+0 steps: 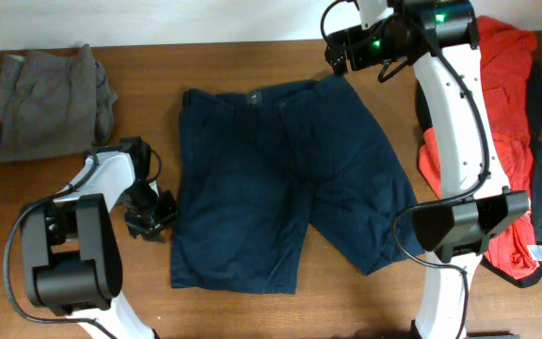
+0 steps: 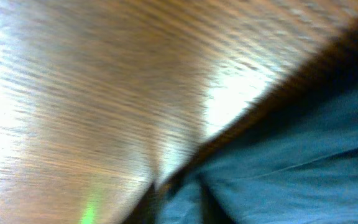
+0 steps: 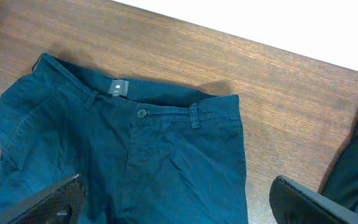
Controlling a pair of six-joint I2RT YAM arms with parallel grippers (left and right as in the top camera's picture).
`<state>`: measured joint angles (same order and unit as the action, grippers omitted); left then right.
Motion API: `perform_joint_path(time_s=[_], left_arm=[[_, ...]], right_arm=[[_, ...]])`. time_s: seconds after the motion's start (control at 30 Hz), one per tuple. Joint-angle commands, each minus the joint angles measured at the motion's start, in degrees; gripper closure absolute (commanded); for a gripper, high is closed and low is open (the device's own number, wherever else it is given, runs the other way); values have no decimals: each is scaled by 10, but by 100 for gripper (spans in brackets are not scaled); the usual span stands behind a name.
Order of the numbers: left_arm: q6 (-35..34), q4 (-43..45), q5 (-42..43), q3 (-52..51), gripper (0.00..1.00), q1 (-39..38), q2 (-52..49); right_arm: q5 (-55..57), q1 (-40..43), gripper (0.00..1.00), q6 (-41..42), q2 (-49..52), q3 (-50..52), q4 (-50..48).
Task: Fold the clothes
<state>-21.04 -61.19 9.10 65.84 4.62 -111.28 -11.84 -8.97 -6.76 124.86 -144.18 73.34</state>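
Navy shorts [image 1: 280,179] lie flat mid-frame on the bench [image 1: 252,56]. Right pincer [image 3: 179,208], wide, hovers over the waistband [image 3: 160,106]. Left pincer [image 1: 151,218], width unclear, sits lower left. Best to pinch edges squarely and fold evenly.

Shorts [image 1: 271,179] at centre — folded garment [image 1: 50,99] far left, garment heap [image 1: 516,141] far right.

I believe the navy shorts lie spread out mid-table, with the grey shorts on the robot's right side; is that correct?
Not quite: the overhead view shows the grey shorts on the robot's left side; the red T-shirt lies on the right. The navy shorts are indeed spread out mid-table.
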Motion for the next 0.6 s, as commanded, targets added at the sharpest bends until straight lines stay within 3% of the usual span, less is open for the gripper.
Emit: perform_joint_path(time_s=[0.0,0.2,0.27,0.3,0.4,0.57], left_arm=[[39,21,-39,-24,27,13,-44],[66,5,-29,28,23,19,-9],[73,9,-29,56,23,19,18],[75,16,-29,79,23,19,41],[79,50,-28,114,23,19,81],[99,114,-19,130,23,19,97]], right_arm=[[5,5,2,-4,-6,-1,2],[5,5,7,5,7,0,14],[5,5,19,14,19,0,25],[5,5,31,14,31,2,38],[-8,2,40,15,54,13,54],[-55,-19,42,12,71,48,26]])
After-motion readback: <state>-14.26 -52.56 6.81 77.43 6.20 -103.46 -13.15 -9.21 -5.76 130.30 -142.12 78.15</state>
